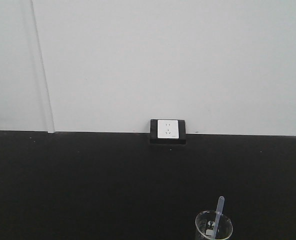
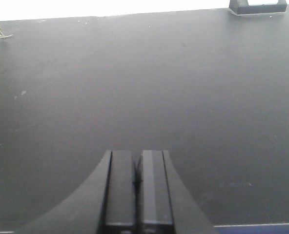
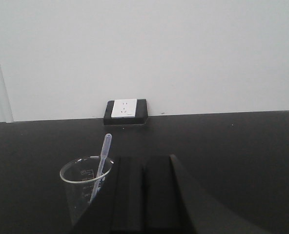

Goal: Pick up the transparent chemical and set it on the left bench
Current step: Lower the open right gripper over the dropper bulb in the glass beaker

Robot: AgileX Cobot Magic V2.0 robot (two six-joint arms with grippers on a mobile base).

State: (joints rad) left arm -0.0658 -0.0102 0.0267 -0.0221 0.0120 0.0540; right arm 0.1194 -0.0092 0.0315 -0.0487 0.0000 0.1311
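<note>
Bluish translucent plastic, the dropper (image 3: 105,146) leans in the glass beaker (image 3: 81,187) on the black bench (image 1: 88,180), just left of our right fingers (image 3: 147,168). These are pressed together, as are the left fingers (image 2: 145,168). We should part the right pair, pinch the stem above the rim, and lift straight up so that we don't tip the beaker.

Front view low over bench (image 1: 88,190), facing wall (image 1: 163,60); right wrist view near beaker (image 3: 78,190), sharing socket (image 1: 168,129); left wrist view tilted down at bench
</note>
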